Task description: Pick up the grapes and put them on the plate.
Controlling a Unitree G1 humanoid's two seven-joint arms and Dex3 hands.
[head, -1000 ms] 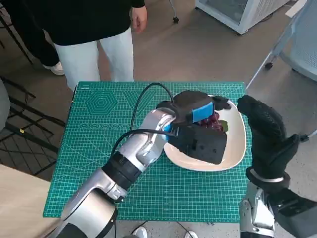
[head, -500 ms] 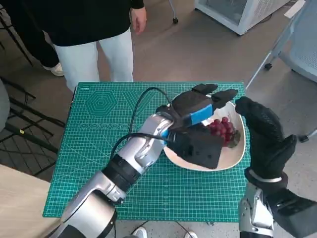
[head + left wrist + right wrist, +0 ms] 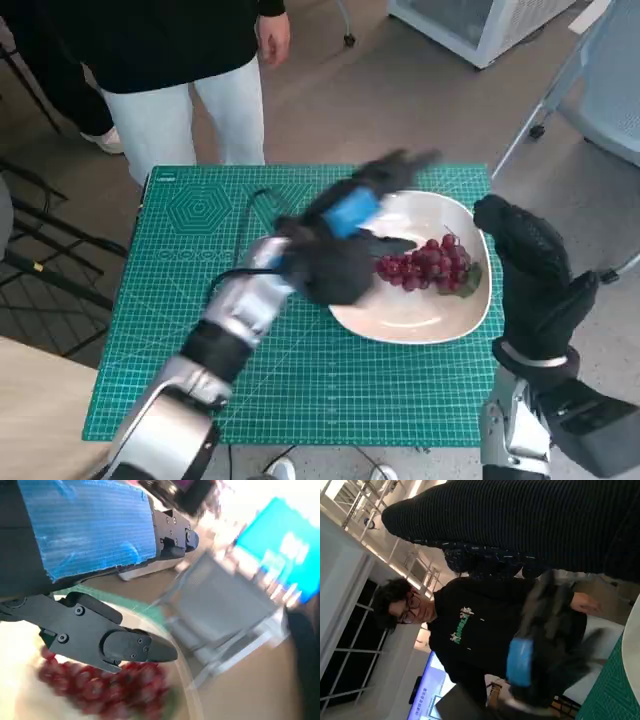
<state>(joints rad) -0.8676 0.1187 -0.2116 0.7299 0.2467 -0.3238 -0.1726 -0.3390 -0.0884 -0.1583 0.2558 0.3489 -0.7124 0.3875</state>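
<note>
A bunch of dark red grapes (image 3: 425, 267) lies in the white plate (image 3: 400, 315) on the right side of the green mat; the grapes (image 3: 100, 685) show blurred in the left wrist view. My left hand (image 3: 350, 235) hovers over the plate's left rim, just left of the bunch, fingers spread and holding nothing. Motion blurs it. My gloved right hand (image 3: 530, 265) is raised beside the plate's right edge, apart from it, fingers loosely extended and empty. The right wrist view shows the left hand (image 3: 540, 645) blurred in front of a person.
A green cutting mat (image 3: 200, 290) covers the small table. A person in white trousers (image 3: 190, 110) and a black top stands at the table's far side. A chair leg with a caster (image 3: 535, 130) stands at the far right, and a dark frame (image 3: 40, 250) at the left.
My left hand has opened, let the grapes down onto the plate and drawn back to the left and up. The bunch now lies uncovered. The right hand stayed put.
</note>
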